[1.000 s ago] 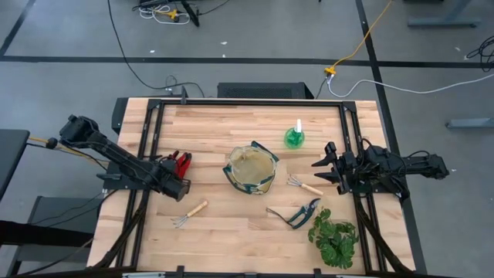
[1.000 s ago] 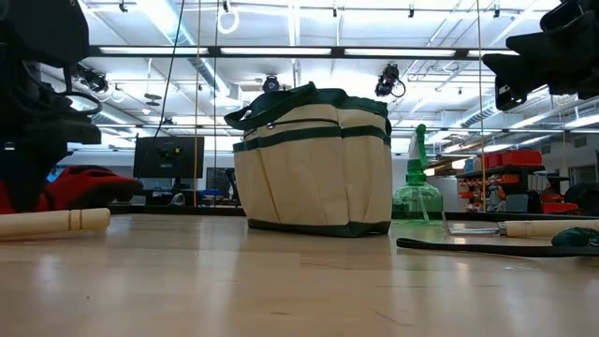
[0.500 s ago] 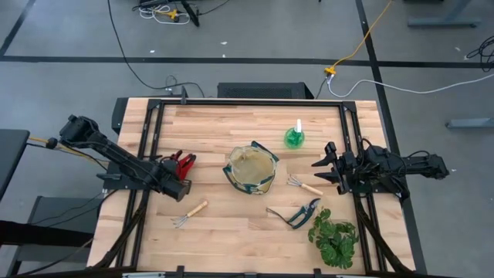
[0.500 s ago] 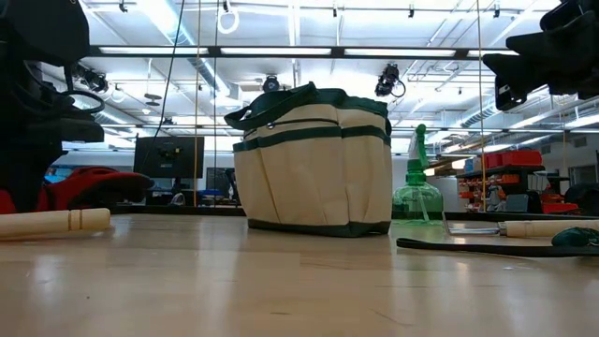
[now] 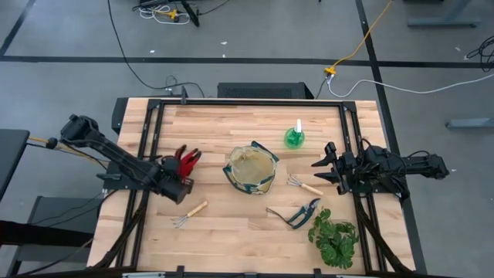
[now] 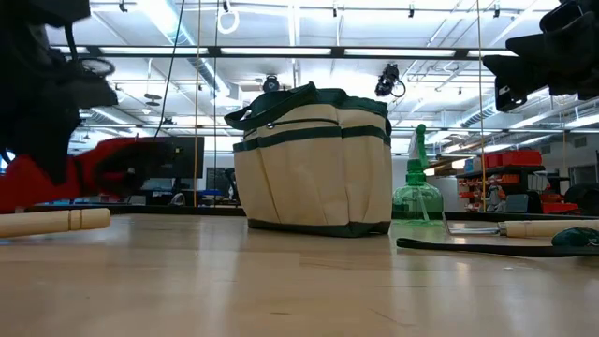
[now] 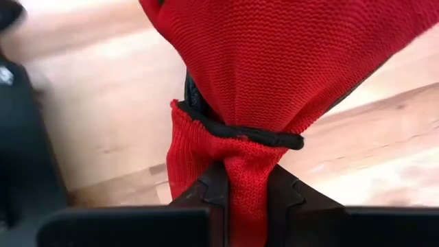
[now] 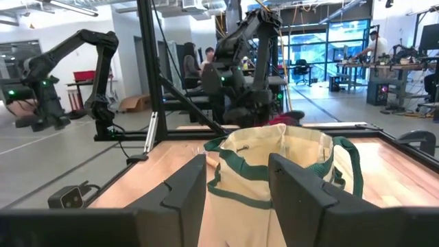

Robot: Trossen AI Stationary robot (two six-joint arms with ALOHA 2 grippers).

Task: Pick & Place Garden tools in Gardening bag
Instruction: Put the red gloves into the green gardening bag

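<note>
My left gripper is shut on the red gloves left of the gardening bag, a tan tote with green trim that stands upright on its base. The gloves hang above the table. My right gripper is open and empty, right of the bag, raised. The green spray bottle stands behind the bag. One wooden-handled rake lies right of the bag, the other near the front left. The pruning shears lie flat in front. My left gripper pinches the gloves' bunched cuff end, just behind its black trim, between its two fingers. The fingers come from the table's left, slanting down. The gloves stick out past the fingertips toward the bag, lifted clear of the table.
A leafy green plant sits at the front right, next to the shears. Dark rails run along the table's left and right sides. Bare wood lies between the gloves and the bag.
My left gripper has risen with the red gloves and shifted a little toward the bag. The gloves, which lay on the table, now hang clear of it. My right arm has kept still.
</note>
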